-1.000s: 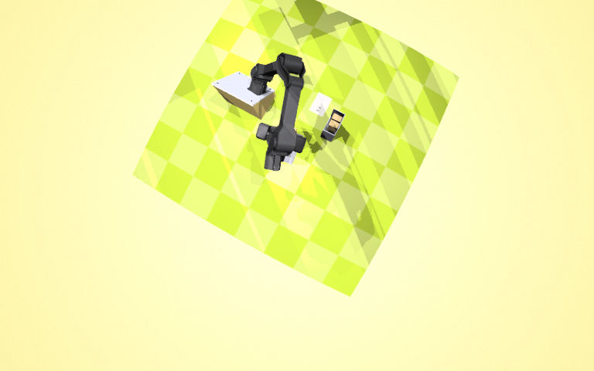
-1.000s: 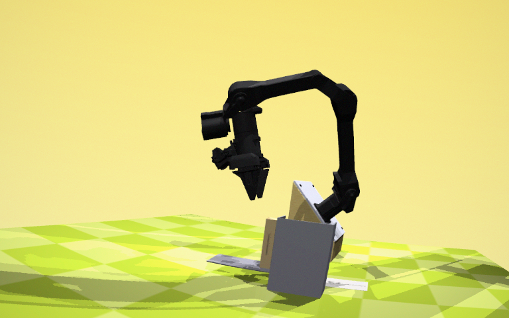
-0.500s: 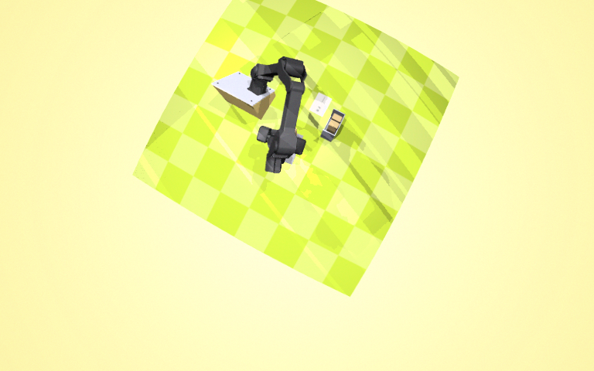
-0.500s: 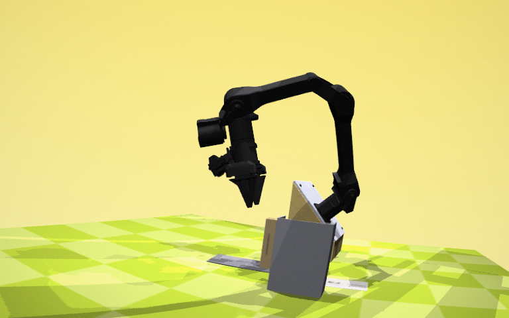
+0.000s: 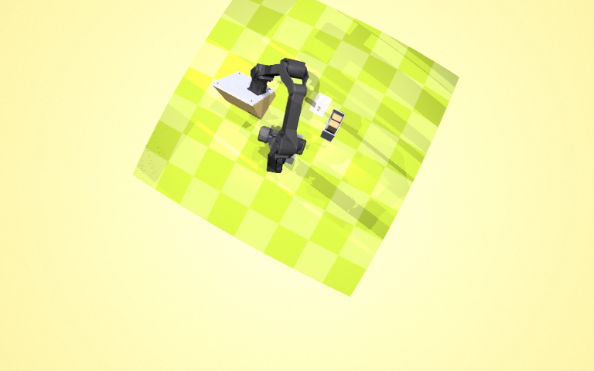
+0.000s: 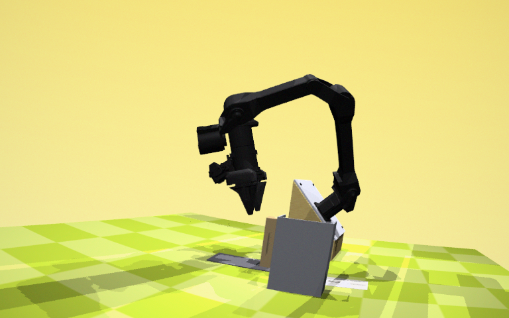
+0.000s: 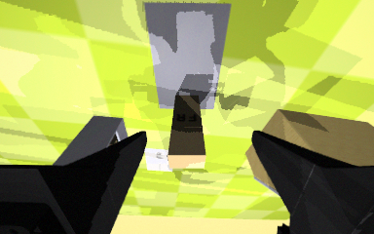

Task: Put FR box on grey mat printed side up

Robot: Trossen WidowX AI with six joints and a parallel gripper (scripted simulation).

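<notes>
A: Status on FR?
B: Out of the bin point(image 5: 327, 135) point(image 6: 300, 258) point(image 7: 90, 138), not finished. The FR box point(image 6: 268, 243) point(image 7: 187, 141) stands upright at the near end of the grey mat point(image 5: 291, 160) point(image 6: 225, 258) point(image 7: 195, 49). Can't tell how much of its base is actually on it.
A: Sure it's the right one?
B: Wrist view shows FR on the side facing along the mat. Letters look upside down from there, but readable. Pick looks right.
A: Claw?
B: Claw point(image 6: 254, 212) point(image 7: 199, 136) is wide, nothing in it. Exterior view has the tips above the box, apart from it.
A: Other two?
B: Top view shows two box tops point(image 5: 336, 117) point(image 5: 333, 124) inside the bin. They look left standing, as asked. Can't read their codes.
A: So what's left?
B: The flip. Print is on a vertical side and has to end facing up. I'd say tip it away from the mat's far end so its back goes down. Push high on the printed side, or regrip and lay it over.
A: Risk?
B: Tip it the wrong way and FR lands face down. Push low and it may just slide. Bin is close, so watch clearance on the way in.
A: Then?
B: Check it's flat, all on the mat, print up. Back off, touching nothing. Call it past halfway; reorientation is the main piece outstanding.
</notes>
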